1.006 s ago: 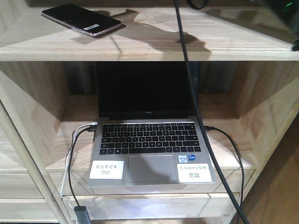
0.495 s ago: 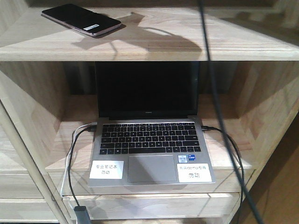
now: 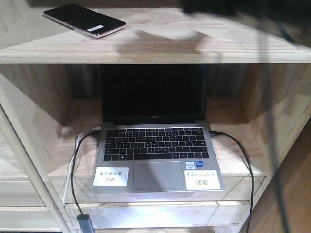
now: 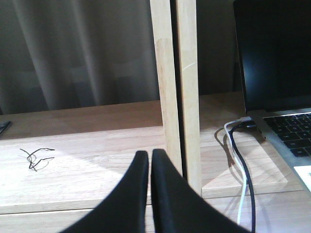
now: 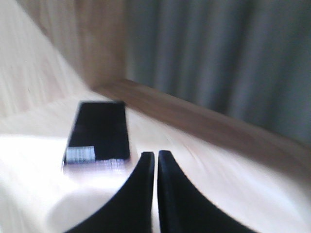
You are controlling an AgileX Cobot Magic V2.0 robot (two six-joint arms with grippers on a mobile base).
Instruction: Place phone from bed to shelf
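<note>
The black phone (image 3: 83, 20) with a pinkish rim lies flat on the top board of the pale wooden shelf (image 3: 194, 48), at its left end. In the blurred right wrist view the phone (image 5: 98, 131) lies left of and a little beyond my right gripper (image 5: 156, 154), which is shut and empty above that board. My left gripper (image 4: 149, 153) is shut with nothing in it, low before a shelf upright (image 4: 174, 92). The bed is out of view.
An open silver laptop (image 3: 155, 150) with black keys fills the middle tier; black and white cables (image 4: 240, 160) run from its left side. A dark blurred arm part (image 3: 228, 6) and cable (image 3: 272, 121) cross the right. A thin wire loop (image 4: 35, 158) lies at left.
The dark cable and arm have swung rightward across the front view. The phone lies where it was, with nothing touching it.
</note>
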